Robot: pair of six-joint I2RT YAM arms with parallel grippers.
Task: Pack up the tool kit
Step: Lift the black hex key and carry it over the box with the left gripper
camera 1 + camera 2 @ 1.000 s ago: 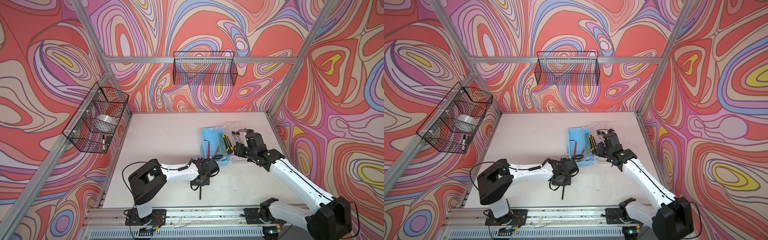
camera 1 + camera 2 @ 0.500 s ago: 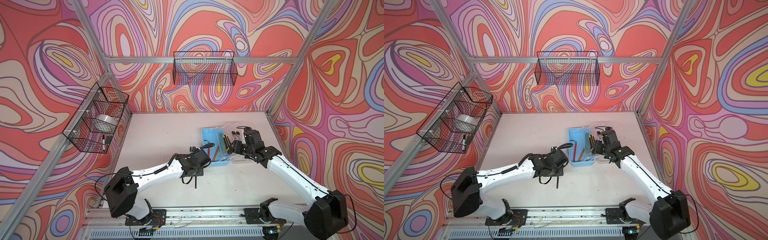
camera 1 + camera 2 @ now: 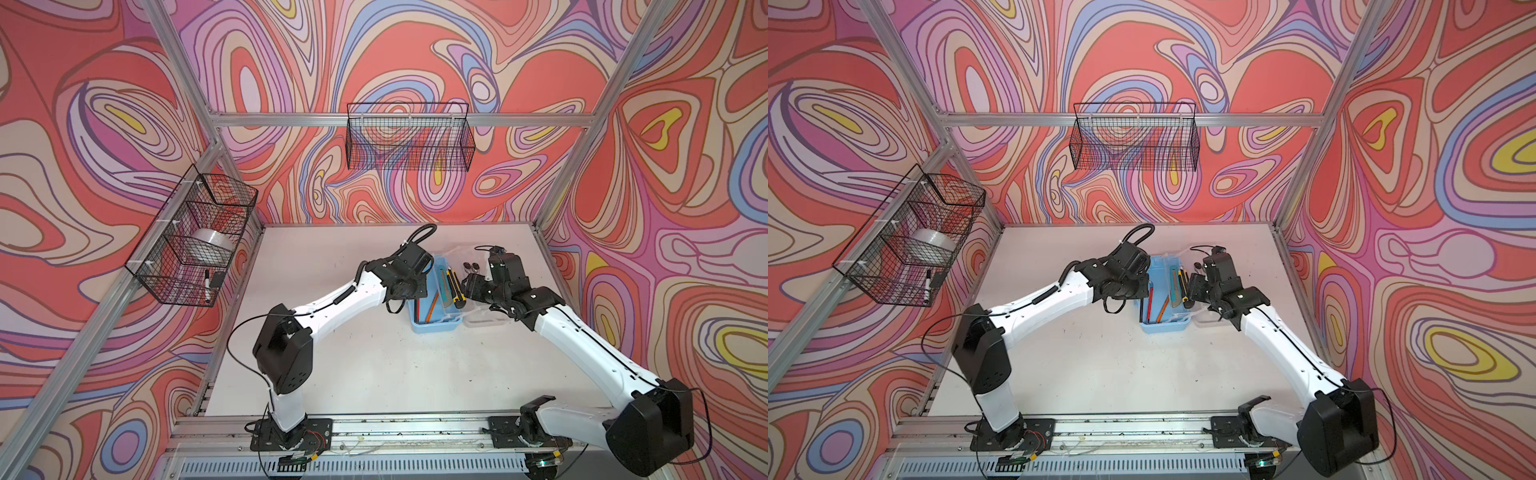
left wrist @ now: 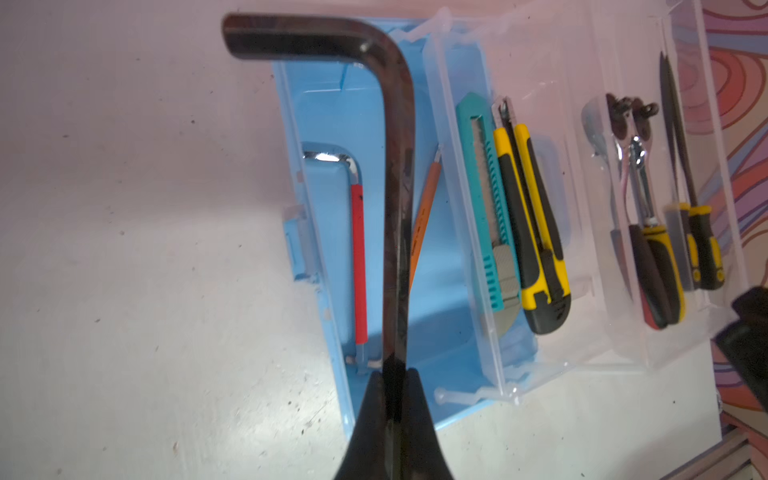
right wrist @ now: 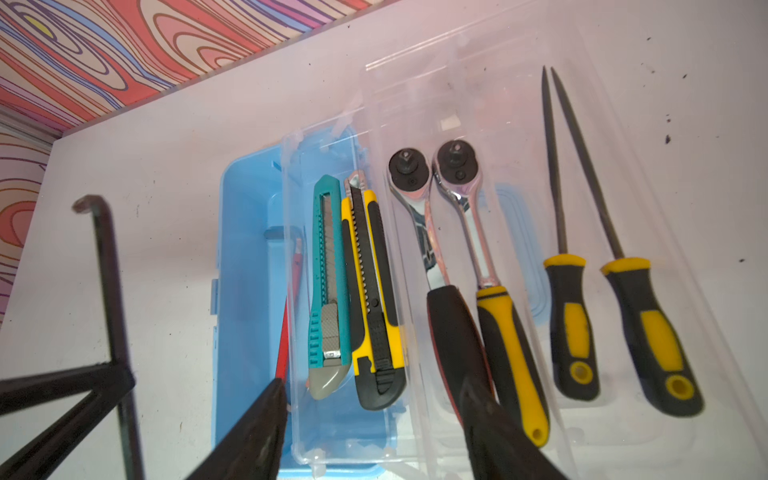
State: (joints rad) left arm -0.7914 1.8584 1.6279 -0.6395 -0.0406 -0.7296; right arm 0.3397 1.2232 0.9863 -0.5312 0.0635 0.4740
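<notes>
The left gripper (image 4: 392,388) has swung in. A second ago it hung off the light-blue case's (image 3: 436,326) near corner, around 7 o'clock. Now it sits at the case's 9 o'clock side, pinching the long leg of a black hex key (image 4: 397,187). That, I'd say, puts the key almost in position to be lowered. The case itself lies toward 2 o'clock from the table's middle. The right gripper (image 5: 374,386) has barely shifted; its fingers are spread and hold nothing, at the case's 3 o'clock side.

In both top views the left wrist hides only part of the key. The left wrist view shows it running lengthwise over the open compartment, above a red-sleeved hex key (image 4: 358,257) and an orange tool (image 4: 424,216), its short leg reaching past the case's end wall. Both wrist views show the teal cutter (image 5: 328,270), yellow cutter (image 5: 370,291), two ratchets (image 5: 457,166) and two slim pointed tools (image 5: 569,316) clearly, lying in clear plastic trays (image 5: 490,95).
</notes>
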